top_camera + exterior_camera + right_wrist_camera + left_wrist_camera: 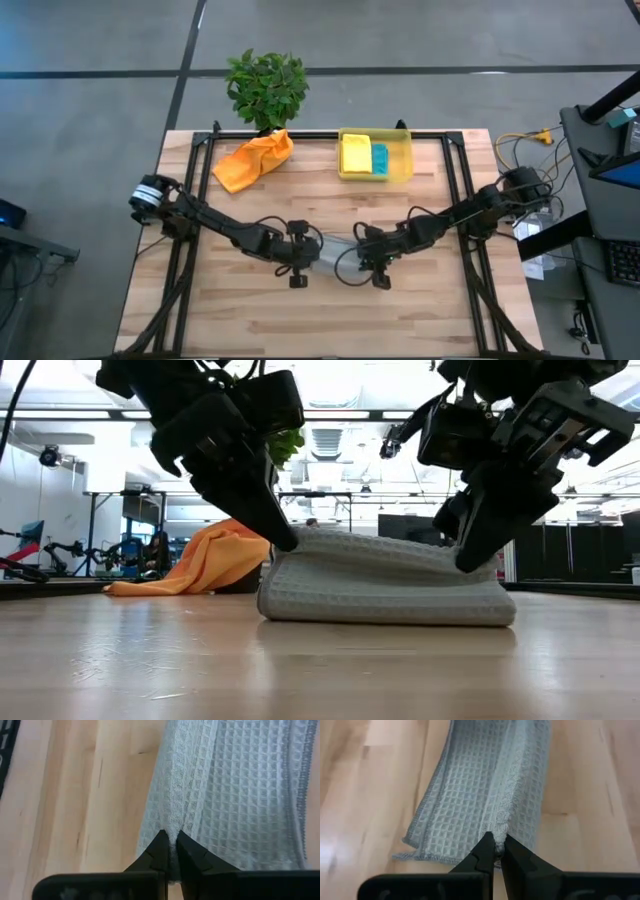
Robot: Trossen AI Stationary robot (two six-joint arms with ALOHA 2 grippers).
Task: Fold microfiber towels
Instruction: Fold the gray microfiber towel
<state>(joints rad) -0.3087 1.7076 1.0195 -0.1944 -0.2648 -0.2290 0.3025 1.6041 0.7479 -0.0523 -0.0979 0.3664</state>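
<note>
Mid-table, nearer front edge: light grey towel (385,580) lies as folded strip between both arms. Left gripper (496,851) pinched shut on its top layer at one end; right gripper (169,845) pinched likewise on other end. Waffle-weave cloth looks soft, light, limp; sags between grips, so best taken at corners or hem. Orange towel (254,160) crumpled near back-left corner; yellow towel (356,154) and teal towel (380,159) sit in bin (375,178) at back edge.

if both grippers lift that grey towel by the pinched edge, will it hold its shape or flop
Likely flop: the grey towel already sags between the left gripper and right gripper, both shut on it. Its thin waffle weave suggests it is light. The fold would probably open once lifted.
</note>
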